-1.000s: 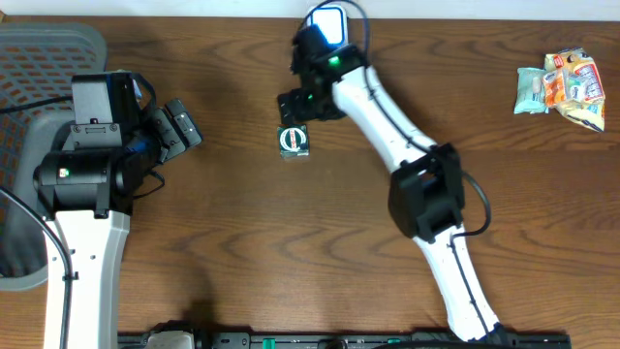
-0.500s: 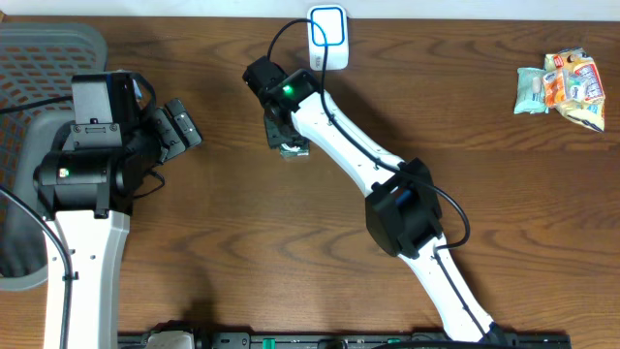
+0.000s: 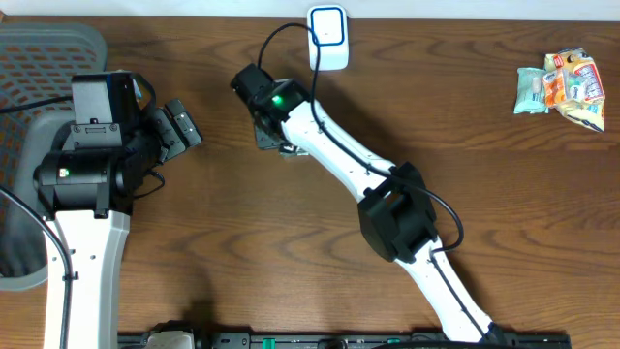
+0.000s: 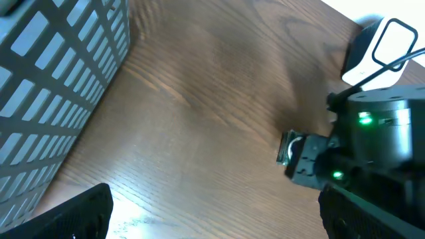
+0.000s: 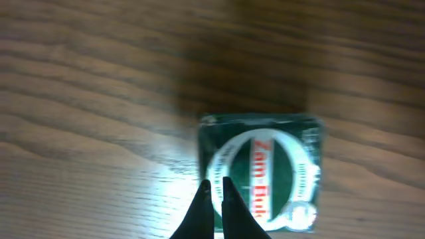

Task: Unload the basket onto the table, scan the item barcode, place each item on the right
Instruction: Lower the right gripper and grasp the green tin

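The item is a small green box [image 5: 265,172] with a white oval and red lettering, lying flat on the wooden table. My right gripper [image 5: 216,180] hangs over the box's left edge, shut, its fingertips pressed together with nothing between them. From overhead, the right gripper [image 3: 274,136] covers most of the box. The white scanner [image 3: 327,26] with a blue outline stands at the table's far edge, above and to the right of that gripper. My left gripper [image 3: 179,126] sits open at the left, well apart from the box; its fingers [image 4: 73,212] frame bare wood.
A grey mesh basket [image 3: 48,48] fills the far left corner and shows again in the left wrist view as the basket [image 4: 60,79]. Several snack packets [image 3: 567,87] lie at the far right. The right arm's own cable loops from its wrist past the scanner [image 4: 378,50] and back along the arm.
The right arm swung left from near the scanner to above the green box, and its jaws went from open to shut. The left arm has not moved.
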